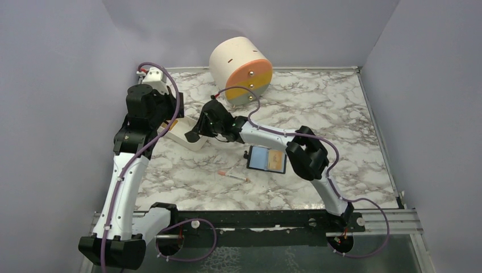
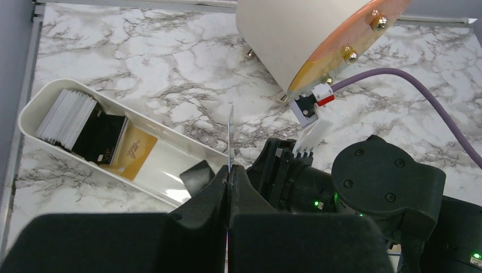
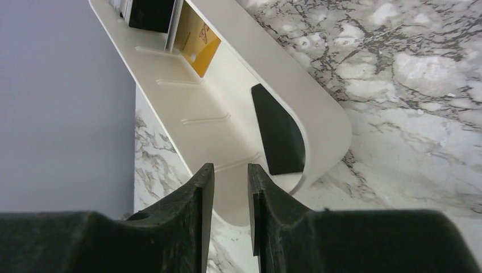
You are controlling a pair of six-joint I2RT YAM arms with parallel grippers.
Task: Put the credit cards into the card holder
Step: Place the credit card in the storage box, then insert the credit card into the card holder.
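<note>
The black card holder (image 1: 266, 160) lies open on the marble, with a blue card (image 1: 260, 158) and an orange one (image 1: 277, 160) showing in it. More credit cards stand in the far end of a white tray (image 2: 34, 108): a pale stack (image 2: 65, 116), a black card (image 2: 102, 139) and an orange-yellow card (image 2: 135, 151). My left gripper (image 2: 229, 169) is shut on a thin card (image 2: 230, 133) held edge-on, above the tray's far side. My right gripper (image 3: 230, 170) hangs over the tray's rounded end (image 3: 335, 125), open by a narrow gap with nothing in it.
A dark flat piece (image 3: 275, 136) lies in the tray's near end. A large cream drum (image 1: 241, 71) with an orange-yellow face stands at the back. A thin white-and-pink stick (image 1: 233, 176) lies in front of the card holder. Grey walls close in left, back and right.
</note>
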